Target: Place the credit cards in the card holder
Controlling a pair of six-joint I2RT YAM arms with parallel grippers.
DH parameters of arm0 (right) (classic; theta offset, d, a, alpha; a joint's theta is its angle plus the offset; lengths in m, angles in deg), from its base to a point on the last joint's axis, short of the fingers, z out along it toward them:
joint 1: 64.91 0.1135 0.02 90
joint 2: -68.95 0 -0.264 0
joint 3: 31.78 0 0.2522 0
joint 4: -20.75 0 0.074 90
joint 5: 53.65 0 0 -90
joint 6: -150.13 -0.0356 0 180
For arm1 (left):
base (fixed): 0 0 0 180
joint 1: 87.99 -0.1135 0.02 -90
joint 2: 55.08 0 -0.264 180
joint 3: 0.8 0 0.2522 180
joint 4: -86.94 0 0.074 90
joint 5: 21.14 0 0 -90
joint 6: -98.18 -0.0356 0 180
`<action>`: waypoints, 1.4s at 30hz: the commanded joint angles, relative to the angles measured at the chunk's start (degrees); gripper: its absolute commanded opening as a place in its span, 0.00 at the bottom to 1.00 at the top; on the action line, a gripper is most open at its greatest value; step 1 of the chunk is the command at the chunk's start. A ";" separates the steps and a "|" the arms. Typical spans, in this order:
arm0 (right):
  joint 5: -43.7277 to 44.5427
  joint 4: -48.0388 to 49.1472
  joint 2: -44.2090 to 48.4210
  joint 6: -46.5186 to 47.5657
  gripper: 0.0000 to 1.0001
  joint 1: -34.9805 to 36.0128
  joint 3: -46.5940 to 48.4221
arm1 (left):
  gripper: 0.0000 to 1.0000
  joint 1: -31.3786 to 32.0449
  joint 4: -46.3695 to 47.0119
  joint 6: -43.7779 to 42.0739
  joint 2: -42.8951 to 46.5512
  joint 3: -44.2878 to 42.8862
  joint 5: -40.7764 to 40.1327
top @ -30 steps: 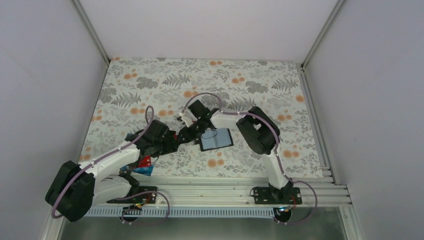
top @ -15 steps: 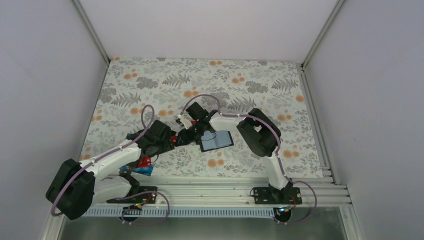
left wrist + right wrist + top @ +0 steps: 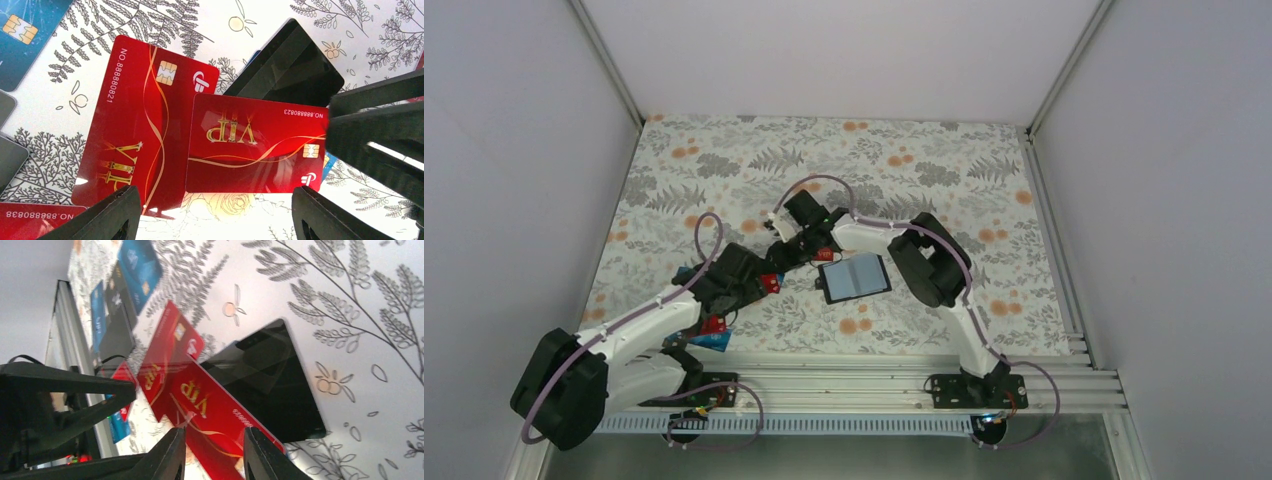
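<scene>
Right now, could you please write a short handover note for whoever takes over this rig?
Grippers: the left gripper is open above the cards, holding nothing. The right gripper is part open above one end of a red card, holding nothing.
Things: that card overlaps a second red card and a black card; a blue card lies nearby. The card holder lies open on the table beside the grippers.
Done: no card visible in the holder.
Left: all cards.

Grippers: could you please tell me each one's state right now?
Left gripper: open, holding nothing.
Right gripper: part open above the red VIP card, holding nothing.
</scene>
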 commanded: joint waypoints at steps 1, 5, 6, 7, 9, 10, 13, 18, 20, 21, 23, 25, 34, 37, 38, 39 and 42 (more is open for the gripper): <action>2.06 -1.27 -2.35 0.48 0.32 -0.35 1.62 | 0.76 -0.41 2.17 0.51 0.31 0.75 -0.03; 4.73 -1.32 -4.06 1.46 0.30 -0.63 1.72 | 0.76 -0.50 4.57 0.10 -0.47 1.69 1.47; 5.10 -1.67 -4.48 1.90 0.30 -0.63 1.72 | 0.76 -0.57 5.08 0.05 -0.68 1.78 1.79; 5.53 -2.23 -4.85 2.47 0.30 -0.66 1.64 | 0.76 -0.54 5.44 -0.03 -0.86 1.99 2.07; 5.28 -3.16 -4.83 3.46 0.30 -0.63 0.42 | 0.76 -0.58 5.81 -0.21 -1.50 1.98 2.32; 4.67 -3.15 -4.38 4.03 0.30 -0.68 -0.86 | 0.76 -0.57 5.81 -0.25 -1.66 2.07 2.42; 3.62 -3.01 -1.25 5.16 0.31 -0.40 -5.72 | 0.76 -0.59 5.94 -0.22 -1.84 2.33 2.64; 3.18 -2.35 3.29 5.89 0.31 0.67 -14.04 | 0.76 -0.59 6.66 -0.51 -1.63 2.74 3.46; 2.58 -2.32 4.51 5.65 0.31 1.36 -15.64 | 0.76 -0.57 6.61 -0.52 -1.46 2.68 3.61; 2.20 -2.01 5.18 5.37 0.31 1.50 -16.01 | 0.76 -0.58 6.54 -0.46 -1.42 2.66 3.51; 1.19 -1.91 6.47 4.92 0.31 1.53 -15.49 | 0.76 -0.59 6.30 -0.37 -1.22 2.64 3.62; 0.93 -1.66 7.48 4.39 0.32 1.55 -13.21 | 0.76 -0.57 5.91 -0.24 -0.92 2.43 3.43; 2.79 -2.47 -0.83 2.91 0.32 1.20 1.53 | 0.76 -0.58 1.76 0.85 2.98 2.12 1.27; 2.88 -2.55 -4.68 2.63 0.32 1.11 4.82 | 0.75 -0.53 0.85 1.18 4.07 2.54 1.43; 3.10 -3.02 -5.88 2.74 0.31 1.10 5.77 | 0.75 -0.52 0.66 1.23 4.35 2.67 1.42; 3.34 -3.34 -6.76 2.84 0.31 1.05 6.30 | 0.75 -0.53 0.43 1.31 4.69 2.76 1.50; 3.22 -3.29 -7.20 3.89 0.31 1.22 4.53 | 0.75 -0.49 0.16 1.32 5.41 2.94 1.70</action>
